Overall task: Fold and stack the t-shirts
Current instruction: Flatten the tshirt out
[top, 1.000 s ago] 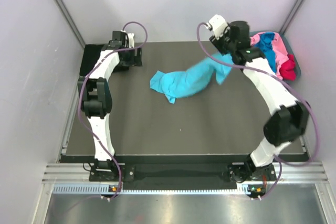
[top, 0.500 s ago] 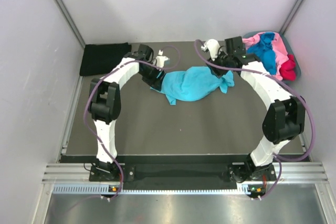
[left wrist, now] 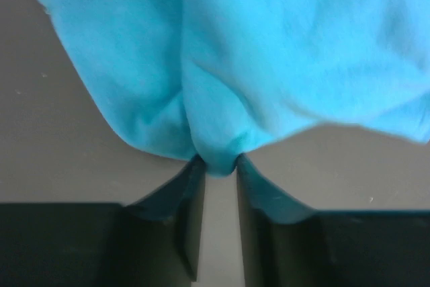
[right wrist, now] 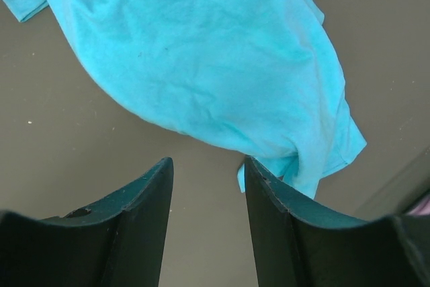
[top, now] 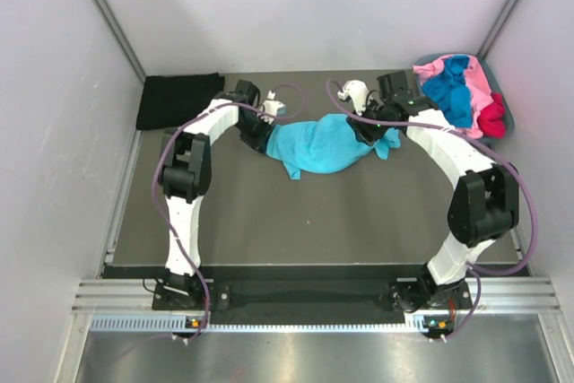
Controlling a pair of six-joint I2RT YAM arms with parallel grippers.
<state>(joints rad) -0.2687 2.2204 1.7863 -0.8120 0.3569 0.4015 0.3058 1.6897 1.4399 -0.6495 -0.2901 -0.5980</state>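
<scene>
Top view overhead, whole scene; wrist views close, downward, all sharing turquoise t-shirt [top: 323,145].

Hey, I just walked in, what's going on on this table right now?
Two robot arms are working on a turquoise t-shirt that lies bunched up mid-table, not yet folded. The left gripper pinches one end of it. The right gripper sits open at the other end, gripping nothing. A black t-shirt lies flat at the far left corner. A pink shirt, a blue shirt and a red shirt are heaped in a tub at the far right.
</scene>
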